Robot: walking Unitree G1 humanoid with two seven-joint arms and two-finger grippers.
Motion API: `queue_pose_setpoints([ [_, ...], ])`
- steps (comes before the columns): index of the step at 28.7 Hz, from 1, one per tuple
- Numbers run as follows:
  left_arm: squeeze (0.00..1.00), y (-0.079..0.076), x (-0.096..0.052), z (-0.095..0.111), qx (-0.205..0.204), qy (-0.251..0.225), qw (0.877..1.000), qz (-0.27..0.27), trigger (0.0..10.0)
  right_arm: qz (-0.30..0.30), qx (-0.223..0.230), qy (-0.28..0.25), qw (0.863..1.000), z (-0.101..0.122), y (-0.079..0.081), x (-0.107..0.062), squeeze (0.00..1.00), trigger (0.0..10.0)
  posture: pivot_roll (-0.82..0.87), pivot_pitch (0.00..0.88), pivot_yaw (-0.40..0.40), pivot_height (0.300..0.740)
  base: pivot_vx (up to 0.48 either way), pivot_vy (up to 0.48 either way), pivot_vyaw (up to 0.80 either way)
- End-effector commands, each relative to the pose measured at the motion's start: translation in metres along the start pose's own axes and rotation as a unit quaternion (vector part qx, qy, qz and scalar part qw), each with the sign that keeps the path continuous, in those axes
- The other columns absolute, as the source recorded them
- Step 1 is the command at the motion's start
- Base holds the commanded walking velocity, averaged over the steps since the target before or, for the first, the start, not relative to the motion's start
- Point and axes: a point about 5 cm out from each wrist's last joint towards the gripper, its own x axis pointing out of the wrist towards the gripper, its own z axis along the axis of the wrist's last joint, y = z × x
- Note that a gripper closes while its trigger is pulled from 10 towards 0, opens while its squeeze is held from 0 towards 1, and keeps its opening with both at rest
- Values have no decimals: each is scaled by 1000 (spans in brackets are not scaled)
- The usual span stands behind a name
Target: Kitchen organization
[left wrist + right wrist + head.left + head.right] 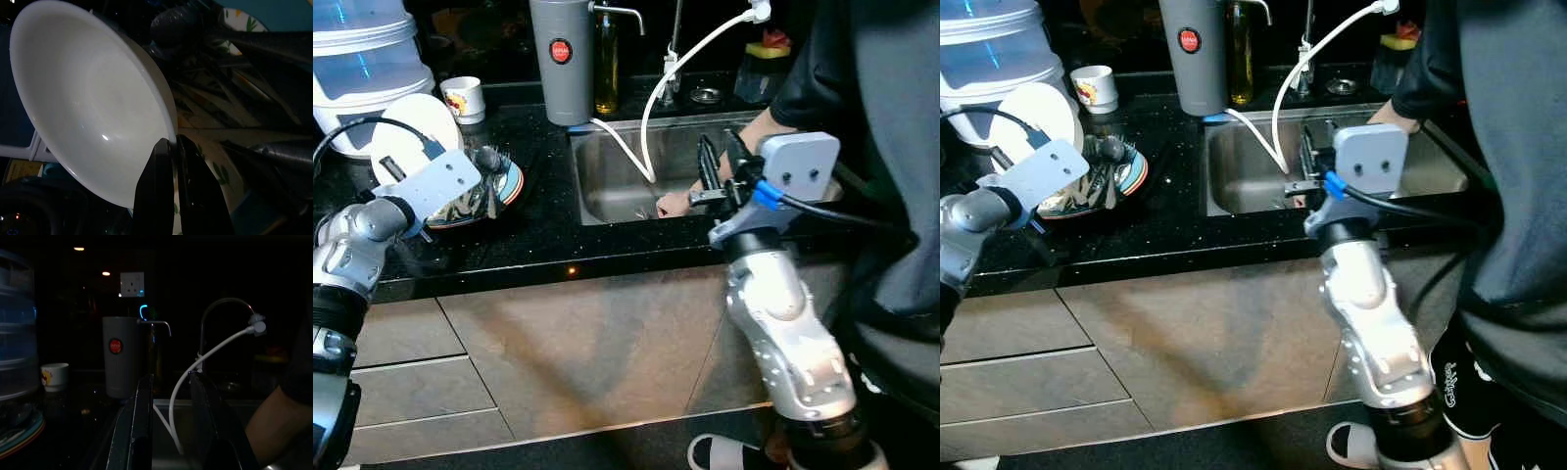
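My left gripper [173, 142] is shut on the rim of a white bowl [416, 122], holding it tilted on edge over the black counter at the left. Just beside it lies a colourful plate [512, 183] loaded with dark utensils [481, 196]. In the left wrist view the white bowl [93, 107] stands with its rim between the fingers, with the patterned plate [215, 161] behind it. My right gripper [721, 162] hangs open above the steel sink [607, 191], nothing between its fingers [145, 421]. A person's hand [674, 203] rests in the sink right next to it.
A person in dark clothes [891, 147] stands at the right of the sink. A white hose [651, 108] runs from the tap into the basin. At the back stand a grey canister [561, 59], a bottle [606, 59], a small cup [463, 98] and a water container [362, 59].
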Motion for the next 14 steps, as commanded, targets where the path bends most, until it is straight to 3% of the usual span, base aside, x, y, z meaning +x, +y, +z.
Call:
queue_pose_setpoints([
  [1,39,-2,-1,-5,6,14,1000,-9,10000,7,-3,-5,1000,-1,6,1,0,10000,23,0,56,740,0,0,0],
  [4,39,-2,-2,-6,6,15,1000,-11,10000,7,-3,-5,1000,-1,7,1,0,10000,23,0,56,740,0,0,0],
  [5,212,-2,-2,-6,5,16,1000,-12,10000,6,-5,-7,1000,-2,8,2,0,10000,22,0,58,740,0,0,0],
  [6,812,-3,-1,-5,5,15,1000,-13,10000,5,-7,-9,1000,-3,9,2,0,10000,22,0,58,740,0,0,0],
  [7,1000,-3,-1,-3,3,10,1000,-13,10000,1,-6,-9,1000,-4,9,2,0,10000,22,0,58,740,0,0,0],
  [14,1000,2,-3,6,-5,-7,1000,-4,10000,-4,-5,-8,1000,-8,8,2,0,10000,35,0,53,740,0,0,0],
])
